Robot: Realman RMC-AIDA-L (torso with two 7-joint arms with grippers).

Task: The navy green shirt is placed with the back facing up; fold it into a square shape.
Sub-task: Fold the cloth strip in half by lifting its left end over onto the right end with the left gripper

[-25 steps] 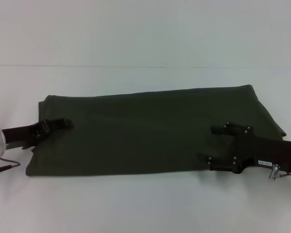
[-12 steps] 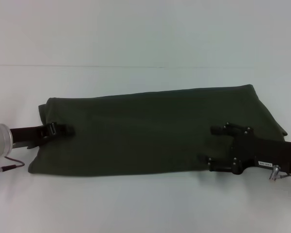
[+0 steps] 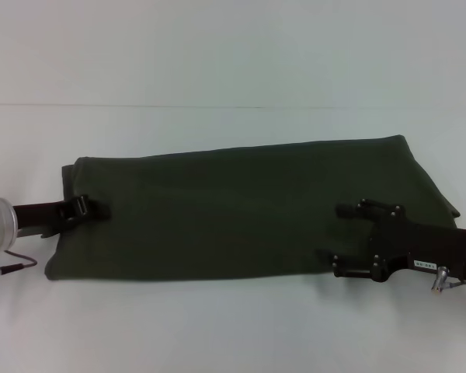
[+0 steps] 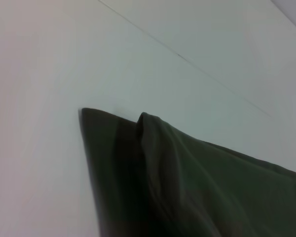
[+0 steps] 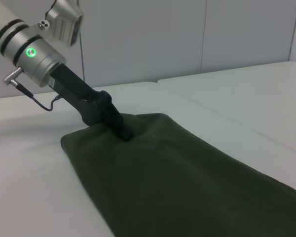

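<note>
Between left gripper (image 3: 101,208) and right gripper (image 3: 340,237), folded navy green shirt (image 3: 241,210).

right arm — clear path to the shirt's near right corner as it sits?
Probably yes. The right gripper already lies over the navy green shirt at its right end, and nothing but bare table surrounds that corner.

Head overhead, wrists low, sharing shirt (image 3: 241,210)

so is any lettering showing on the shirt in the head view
No, the navy green shirt shows only plain dark fabric, lying as a long folded band across the table.
</note>
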